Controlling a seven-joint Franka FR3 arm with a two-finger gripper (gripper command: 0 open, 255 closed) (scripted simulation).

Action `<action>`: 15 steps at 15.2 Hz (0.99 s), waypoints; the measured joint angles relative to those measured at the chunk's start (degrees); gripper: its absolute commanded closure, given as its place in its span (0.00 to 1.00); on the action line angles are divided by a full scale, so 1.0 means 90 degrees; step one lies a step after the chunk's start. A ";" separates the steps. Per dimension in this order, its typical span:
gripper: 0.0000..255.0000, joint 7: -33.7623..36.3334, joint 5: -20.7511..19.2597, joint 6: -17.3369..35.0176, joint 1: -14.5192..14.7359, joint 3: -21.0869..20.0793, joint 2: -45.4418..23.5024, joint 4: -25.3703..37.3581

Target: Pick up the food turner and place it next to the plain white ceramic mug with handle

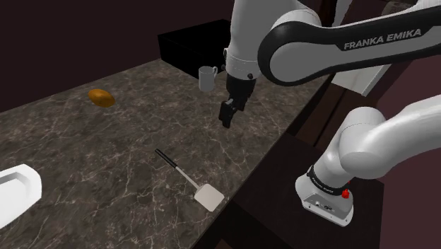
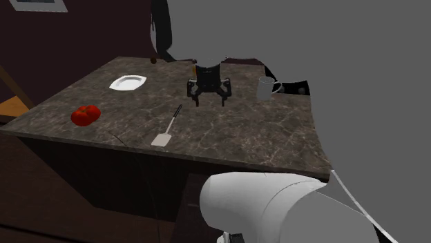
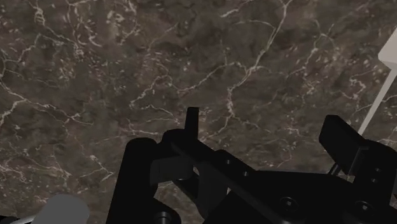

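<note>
Dark counter [image 1: 106, 155] veined white, turner [image 1: 189, 180] white with black handle, mug [image 1: 207, 78] pale grey.

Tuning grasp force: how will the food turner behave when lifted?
The food turner lies flat, so it probably won't roll. Wide blade at one end: it may swing if pinched by the thin black handle. Looks stiff and light.
</note>
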State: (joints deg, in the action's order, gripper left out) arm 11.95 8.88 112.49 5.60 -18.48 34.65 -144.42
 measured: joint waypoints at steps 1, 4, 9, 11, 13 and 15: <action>0.00 0.0197 0.0066 0.0163 0.0033 -0.0157 -0.0120 -0.0017; 0.00 0.0801 0.0155 0.0574 0.0054 -0.0626 -0.0652 0.0175; 0.00 0.1862 0.0047 0.1233 -0.0004 -0.1384 -0.1619 0.0576; 0.00 0.2306 -0.0127 0.1502 -0.0075 -0.1660 -0.2067 0.0765; 0.00 0.2783 -0.0388 0.1746 -0.0150 -0.1919 -0.2542 0.0984; 0.00 0.3325 -0.0734 0.1854 -0.0198 -0.2159 -0.3034 0.1323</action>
State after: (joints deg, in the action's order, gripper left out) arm 41.88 2.27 129.17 3.82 -37.91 7.35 -132.51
